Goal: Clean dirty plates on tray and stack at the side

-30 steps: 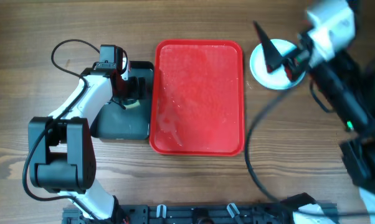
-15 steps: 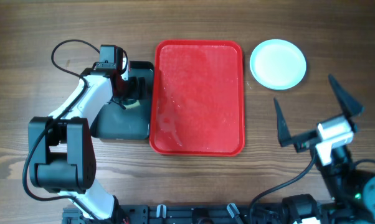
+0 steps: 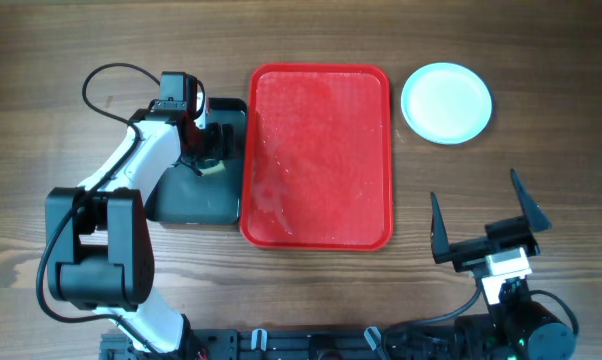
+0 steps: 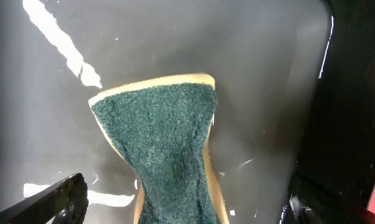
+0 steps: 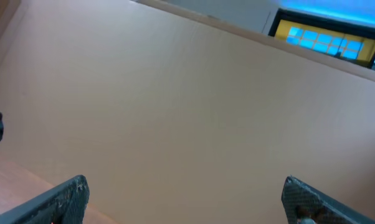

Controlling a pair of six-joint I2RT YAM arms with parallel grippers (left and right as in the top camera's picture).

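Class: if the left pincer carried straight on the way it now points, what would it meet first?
The left pincer would probably meet the green sponge first, which sits between its open jaws; the black tray lies behind it. Depth is unclear.

A robotics lab bench, by the look: left arm (image 3: 131, 165) and right arm (image 3: 501, 265) mounted on a black rail (image 3: 311, 345) at the wood-grain table's (image 3: 41, 60) near edge, a trailing cable (image 3: 106, 72), a blue-lit screen (image 5: 327, 38).

The left arm (image 3: 131, 165) has white tube links between black joints, with a thin black cable (image 3: 109, 68) looping off it. The right gripper (image 3: 473, 185) has black, tapering fingers (image 3: 439, 235) on a white block (image 3: 503, 263).
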